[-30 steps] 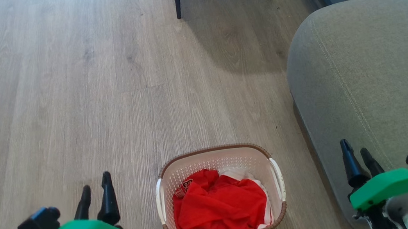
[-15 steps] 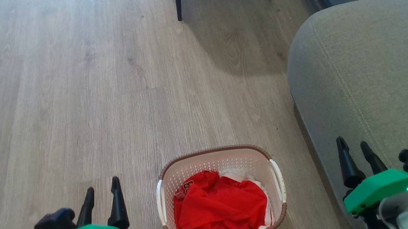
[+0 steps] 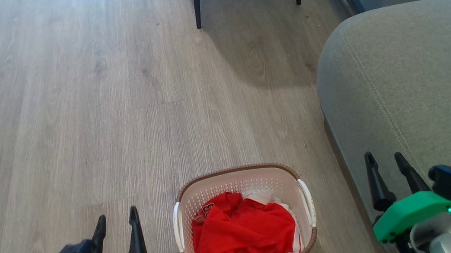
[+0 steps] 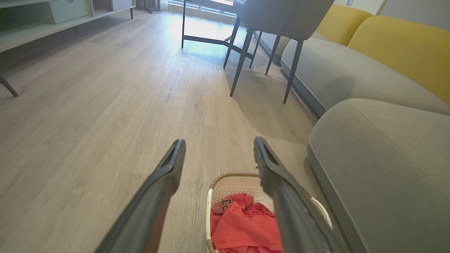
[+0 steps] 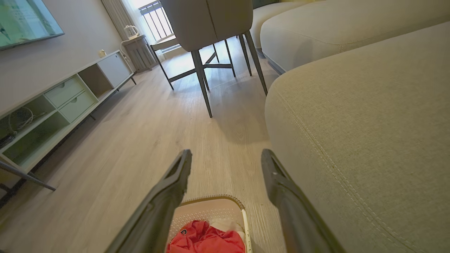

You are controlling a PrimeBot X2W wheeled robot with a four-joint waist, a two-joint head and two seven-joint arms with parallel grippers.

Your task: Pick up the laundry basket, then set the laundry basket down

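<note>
- The laundry basket (image 3: 239,182) stands on the wood floor (image 3: 76,120) at the bottom centre of the head view, just left of the grey sofa (image 3: 412,89).
- It holds a crumpled red garment (image 3: 243,228), with white cloth (image 3: 262,194) showing at its upper right and along its lower edge.
- The left fingers (image 3: 136,238), at the lower left, are spread apart and empty, near the basket's left handle but not touching it.
- The right fingers (image 3: 375,185), at the lower right over the sofa's edge, are likewise apart and empty, clear of the right handle.
</note>
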